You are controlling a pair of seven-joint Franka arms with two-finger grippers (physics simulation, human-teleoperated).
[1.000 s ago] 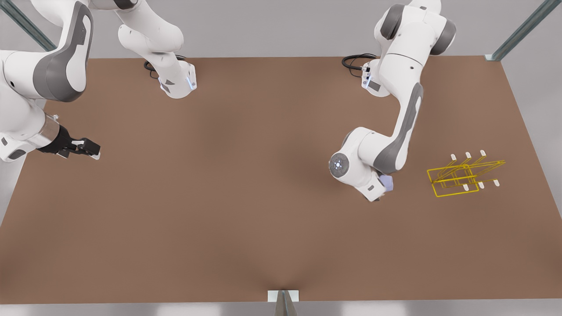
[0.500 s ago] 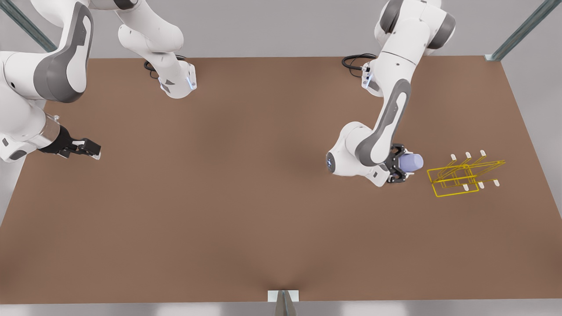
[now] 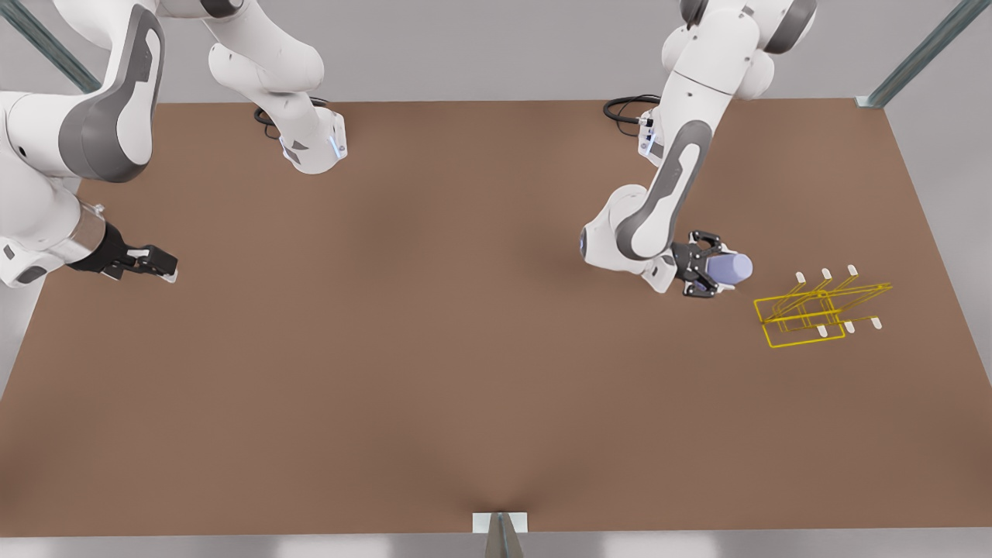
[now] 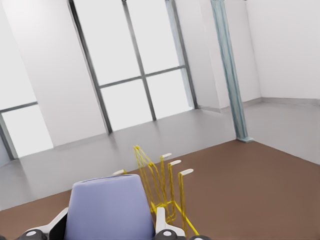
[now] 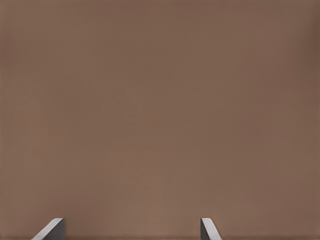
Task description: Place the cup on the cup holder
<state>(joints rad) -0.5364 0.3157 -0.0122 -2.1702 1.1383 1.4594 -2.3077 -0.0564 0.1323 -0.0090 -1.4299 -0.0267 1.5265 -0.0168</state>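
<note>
The lavender-blue cup (image 3: 735, 268) is held sideways above the table, its closed end pointing toward the yellow wire cup holder (image 3: 814, 310). My left gripper (image 3: 719, 269), on the front view's right, is shut on it, a short gap away from the holder. In the left wrist view the cup (image 4: 110, 207) fills the space between the fingers (image 4: 161, 222), and the holder (image 4: 160, 185) with its white-tipped prongs stands just beyond. My right gripper (image 3: 159, 263) waits open at the front view's far left, over bare table (image 5: 131, 229).
The brown table (image 3: 434, 349) carries both arm bases (image 3: 314, 147) at its far side, with a black cable (image 3: 628, 108) by each. A metal post (image 3: 500, 531) stands at the near edge. The holder sits near the table's edge on the front view's right.
The left arm swung its wrist around and carried the cup up and toward the holder, turning it on its side. The right arm stayed put.
</note>
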